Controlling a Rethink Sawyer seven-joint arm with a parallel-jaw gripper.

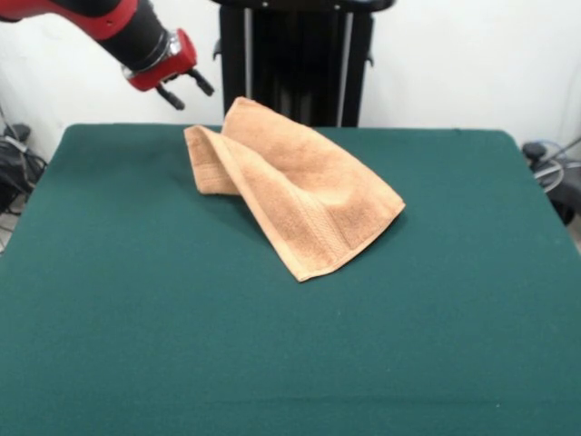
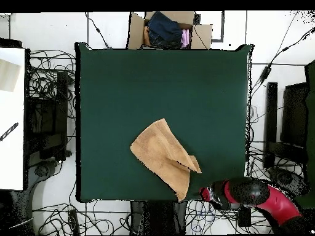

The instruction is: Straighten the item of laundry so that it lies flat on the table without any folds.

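Note:
The item of laundry, a light orange-tan towel, lies folded over itself on the dark green table, toward the far middle. One layer is doubled across the other and a corner sticks up at the back. In the overhead view the towel sits near the table's lower edge. My gripper hangs in the air above the table's far edge, left of the towel and clear of it. It is open and holds nothing. From overhead the gripper shows just off the table's edge, beside the towel's lower tip.
The black pedestal stands behind the towel. A cardboard box with clothes sits past the table's top edge in the overhead view. Cables lie on the floor all round, and a white surface stands at the left.

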